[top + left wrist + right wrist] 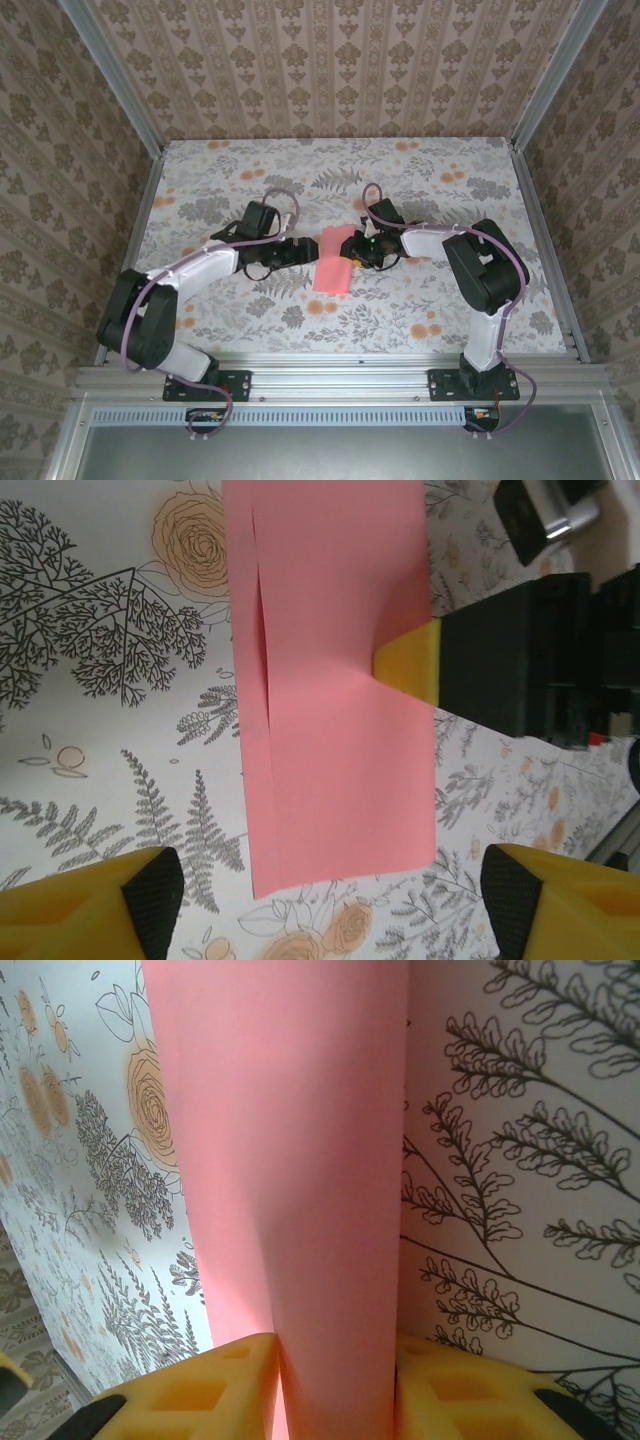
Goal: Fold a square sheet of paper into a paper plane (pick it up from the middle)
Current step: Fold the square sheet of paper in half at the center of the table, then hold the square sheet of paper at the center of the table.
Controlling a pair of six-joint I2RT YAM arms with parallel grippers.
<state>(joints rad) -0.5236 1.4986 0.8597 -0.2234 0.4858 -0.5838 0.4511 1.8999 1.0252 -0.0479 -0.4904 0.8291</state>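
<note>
While the coral-pink sheet of paper [334, 262] [340, 680] [290, 1160] lies folded into a narrow oblong at the middle of the floral-printed tabletop [420, 300], its right edge sits ungripped between the narrowly set jaws of the right gripper [362, 250] [338, 1380], whose yellow fingers [230, 1390] are pressed against it. The left gripper [300, 255] [330, 900] is held just left of the sheet with its jaws spread wide, nothing being touched. A lengthwise crease is seen along the thin, smooth paper

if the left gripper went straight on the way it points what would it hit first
Most likely the pink paper, lying right ahead of the open left gripper; whether it would catch the edge or pass just over is unclear.
</note>
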